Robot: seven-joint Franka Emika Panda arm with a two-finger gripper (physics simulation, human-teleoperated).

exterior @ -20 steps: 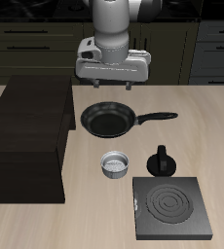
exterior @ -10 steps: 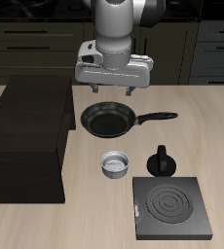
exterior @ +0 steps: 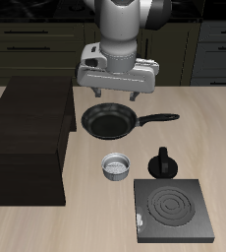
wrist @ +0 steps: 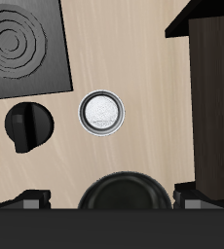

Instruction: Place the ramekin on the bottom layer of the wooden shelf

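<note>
The tool (exterior: pixel 118 95) hangs high over the frying pan (exterior: pixel 110 121), with its fingers spread apart and nothing between them. The ramekin (exterior: pixel 117 166) sits on the desk (exterior: pixel 85 221), nearer the front edge than the pan, between the wooden shelf (exterior: pixel 28 138) and the stove plate (exterior: pixel 172 211). The tool must come forward and down to reach it.

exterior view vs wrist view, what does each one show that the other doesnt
Only the exterior view shows the robot arm with its hand hanging above the frying pan, the pan's long handle, the wooden shelf's full flat top, and the dark cabinets behind the table. Only the wrist view looks straight down into the ramekin. Both share the ramekin, the pan, the stove plate, the black knobbed object beside it, and part of the shelf.
</note>
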